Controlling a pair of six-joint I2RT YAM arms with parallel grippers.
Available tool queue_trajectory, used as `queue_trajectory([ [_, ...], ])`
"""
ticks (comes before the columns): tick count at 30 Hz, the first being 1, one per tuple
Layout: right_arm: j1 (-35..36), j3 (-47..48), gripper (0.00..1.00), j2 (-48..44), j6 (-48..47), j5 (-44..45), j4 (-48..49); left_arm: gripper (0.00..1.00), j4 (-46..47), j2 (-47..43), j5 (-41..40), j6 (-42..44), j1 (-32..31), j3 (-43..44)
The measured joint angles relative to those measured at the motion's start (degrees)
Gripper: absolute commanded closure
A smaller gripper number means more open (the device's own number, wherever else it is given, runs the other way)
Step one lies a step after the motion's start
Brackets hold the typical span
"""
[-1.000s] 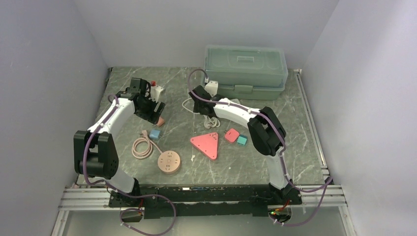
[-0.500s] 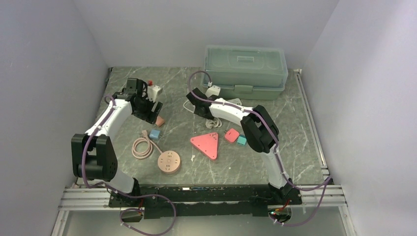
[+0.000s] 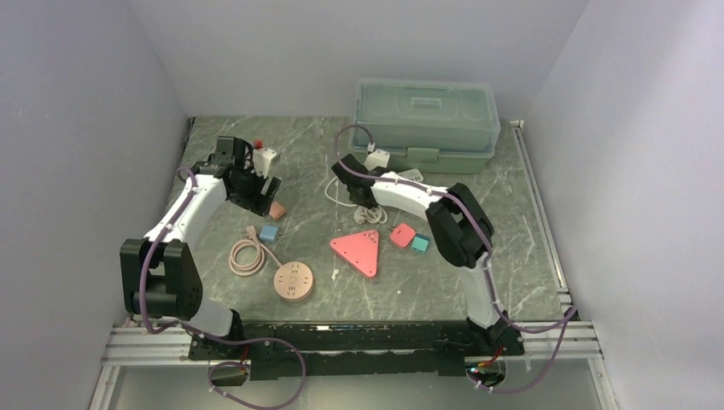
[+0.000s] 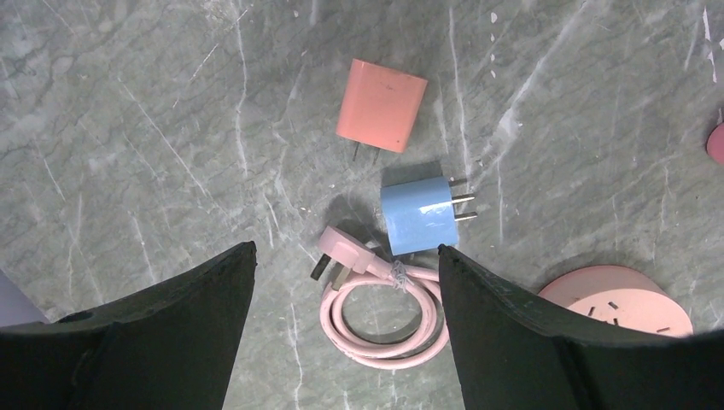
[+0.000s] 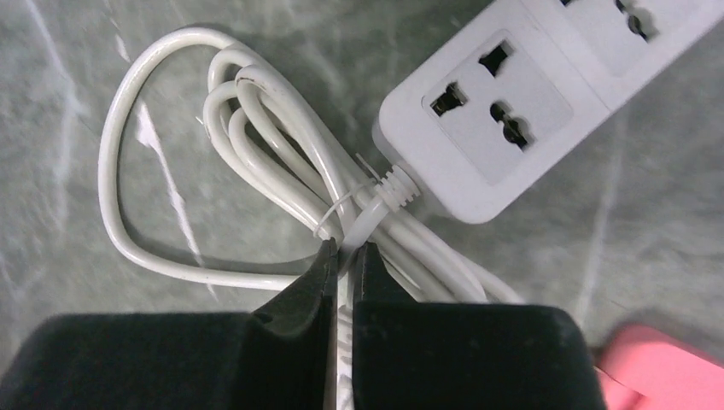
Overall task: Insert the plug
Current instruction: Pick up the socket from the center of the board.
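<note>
The table [image 3: 512,256] shows bare marble on its right side and along the near edge; the box [image 3: 427,115] fills the far right corner; the left arm [image 3: 192,201] reaches far along the left wall, its elbow folded near the base, and the left gripper [image 4: 346,249] hangs wide above the pink cord [image 4: 384,320], touching nothing; the right arm [image 3: 410,192] stretches low toward the middle, the right gripper [image 5: 343,248] pinched on the white cord [image 5: 286,137] just beside the strip [image 5: 478,128], near the box; the blue plug [image 4: 418,218] lies between the orange plug [image 4: 382,104] and the pink cord, its prongs toward bare marble.
</note>
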Motion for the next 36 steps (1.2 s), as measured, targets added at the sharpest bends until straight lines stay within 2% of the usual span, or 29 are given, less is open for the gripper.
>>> queue_trajectory([
  [7, 0.0, -10.8, 1.00, -13.9, -10.9, -1.1, -0.1, 0.17, -0.3, -0.3, 0.2, 0.0, 0.0, -0.1],
  [16, -0.8, -20.5, 1.00, -42.7, -31.6, -0.4, 1.5, 0.18, -0.4, -0.7, 0.8, -0.1, 0.0, -0.3],
  [21, -5.2, -24.8, 0.98, -53.0, -40.0, 1.9, -1.8, 0.18, -0.5, -0.7, 1.7, -0.2, 0.0, -0.3],
  [24, -9.9, -26.0, 0.66, -54.1, -41.1, 2.1, -4.4, 0.18, -0.5, -0.7, 2.0, -0.4, 0.0, -0.3],
  [28, -11.0, -26.0, 0.37, -50.9, -38.1, -0.7, -6.4, 0.18, -0.6, -0.7, 2.6, -0.6, 0.0, -0.3],
  [29, -10.6, -25.9, 0.23, -49.1, -36.9, -1.6, -6.4, 0.18, -0.6, -0.7, 2.7, -0.6, 0.0, -0.3],
  [31, -9.9, -25.9, 0.02, -44.7, -34.4, -3.2, -6.3, 0.18, -0.6, -0.7, 3.0, -0.6, 0.0, -0.3],
  [36, -8.9, -25.5, 0.00, -36.6, -29.3, -4.7, -5.0, 0.18, -0.6, -1.5, 3.1, -0.6, 0.0, -0.3],
])
